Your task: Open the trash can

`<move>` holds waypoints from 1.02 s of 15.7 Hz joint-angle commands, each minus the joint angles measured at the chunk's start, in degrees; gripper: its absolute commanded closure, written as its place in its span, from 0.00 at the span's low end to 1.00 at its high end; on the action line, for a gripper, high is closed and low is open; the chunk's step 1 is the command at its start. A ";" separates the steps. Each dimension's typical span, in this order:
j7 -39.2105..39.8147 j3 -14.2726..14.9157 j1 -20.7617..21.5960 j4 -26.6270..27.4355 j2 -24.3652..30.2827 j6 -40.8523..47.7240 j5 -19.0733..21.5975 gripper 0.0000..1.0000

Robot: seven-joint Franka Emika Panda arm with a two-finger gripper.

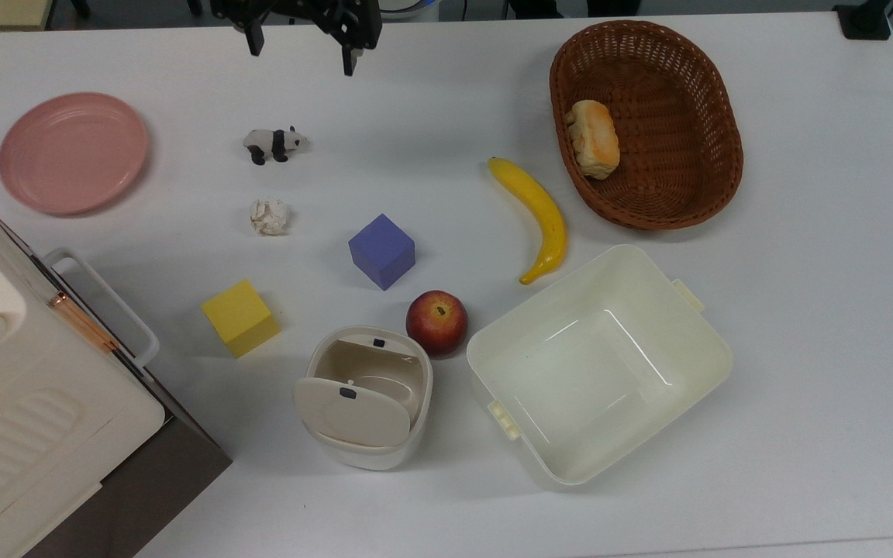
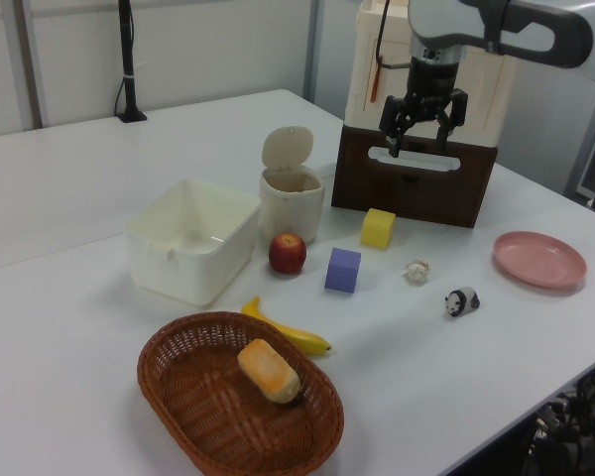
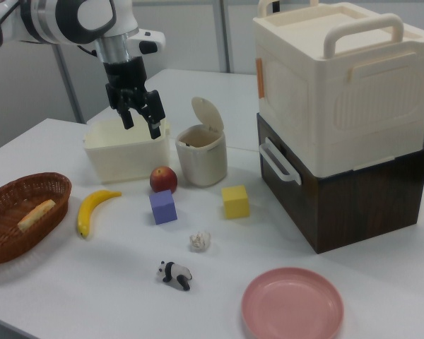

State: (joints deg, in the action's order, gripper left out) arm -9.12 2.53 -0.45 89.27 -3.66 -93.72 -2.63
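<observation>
The trash can [image 1: 369, 399] stands near the bottom edge of the table [image 1: 803, 310] in the top view, with its beige lid [image 1: 352, 411] swung up and back on its hinge, so the brown-tinted interior lies open to the camera. Judged by that, the task looks done. An apple [image 1: 436, 322] sits just beside the can on the top view's right, next to the cream tub [image 1: 598, 364]; a yellow cube [image 1: 240, 317] rests a little off to the top view's left.

The pincer [image 2: 422, 127] hangs high in the air, well apart from the can, with its fingers spread wide and nothing between them. That height and distance probably mean the arm is clear of the raised lid, though how far above the table it floats is hard to judge.
</observation>
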 commanded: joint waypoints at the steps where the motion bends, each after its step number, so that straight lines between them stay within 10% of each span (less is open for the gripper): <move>1: -1.25 0.63 0.54 1.61 1.46 2.58 2.88 0.00; 16: -0.55 1.51 -0.25 1.52 1.55 1.87 7.11 0.00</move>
State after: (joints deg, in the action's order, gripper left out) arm -9.47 3.65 -0.71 89.31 -3.61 -91.89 3.06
